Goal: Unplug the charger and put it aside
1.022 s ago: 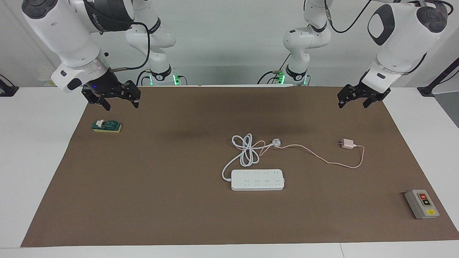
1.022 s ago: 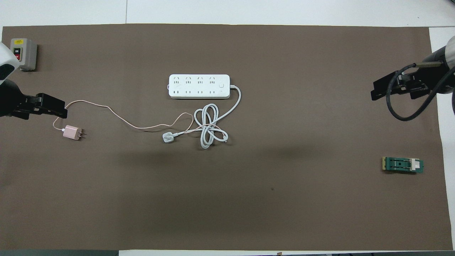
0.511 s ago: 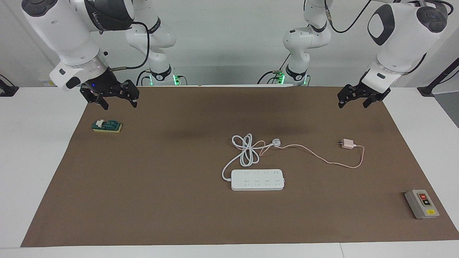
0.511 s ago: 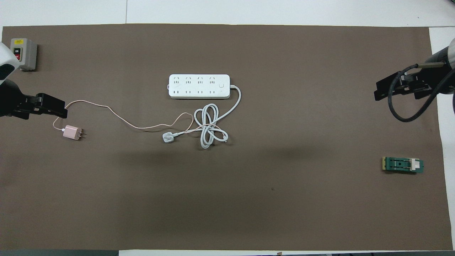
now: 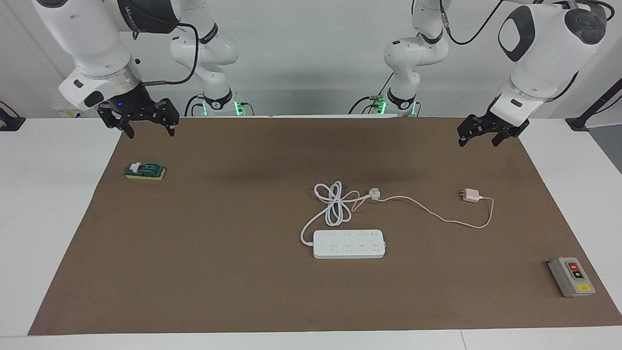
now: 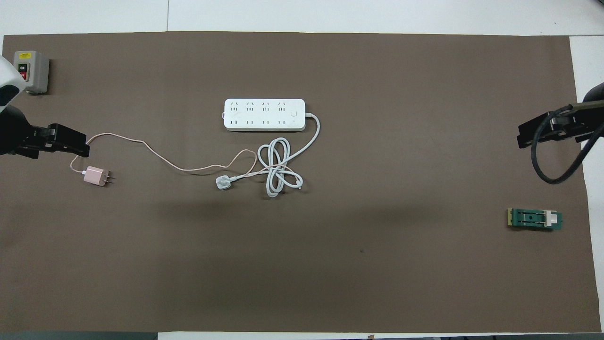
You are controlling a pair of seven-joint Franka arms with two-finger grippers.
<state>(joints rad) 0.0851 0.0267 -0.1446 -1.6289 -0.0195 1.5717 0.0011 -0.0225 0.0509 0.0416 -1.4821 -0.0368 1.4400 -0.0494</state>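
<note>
Charger lies alone on open mat toward the left arm's end of the table, nothing close around it. Its thin cable trails to the cord tangle beside the power strip, well apart.

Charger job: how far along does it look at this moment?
The unplugging looks done: the charger lies free on the brown mat, prongs bare, apart from the power strip, toward the left arm's end. Nothing is in hand: the left pincer and right pincer hang open and empty above the mat. Seemingly nothing is left.
</note>
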